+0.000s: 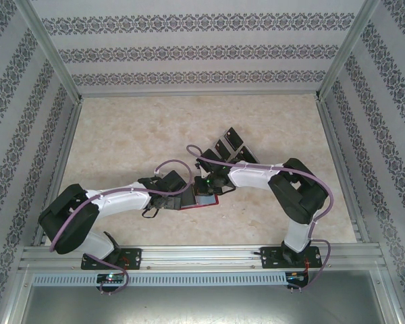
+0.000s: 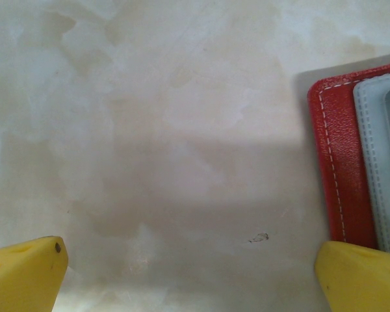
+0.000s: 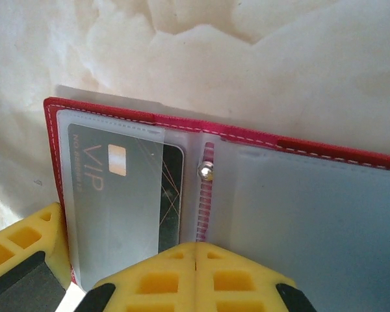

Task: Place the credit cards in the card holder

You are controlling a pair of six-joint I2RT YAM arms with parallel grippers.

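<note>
Top external view: on a pale marbled table (image 1: 135, 135), a small red folding card holder (image 1: 204, 201) lies open at the centre of the frame, where both white robot arms meet above it. Just above and right of it, several small black rectangular credit cards (image 1: 227, 144) lie fanned out on the table, apart from the card holder.

Left wrist view: the left gripper (image 2: 192, 279) has its jaws spread wide with nothing between them. Its yellow fingertips (image 2: 26, 273) sit in the two lower corners of the frame. The right-hand one is just beside the card holder's (image 2: 341, 162) red stitched edge, at the right of the frame.

Right wrist view: the right gripper (image 3: 195, 270) at bottom centre has its yellow jaws clenched together, pinching the open card holder's (image 3: 104, 110) middle fold. A round metal snap stud (image 3: 206, 171) sits on that fold. In the clear plastic sleeve (image 3: 94, 227) left of it lies one black credit card (image 3: 127, 188) marked VIP.
</note>
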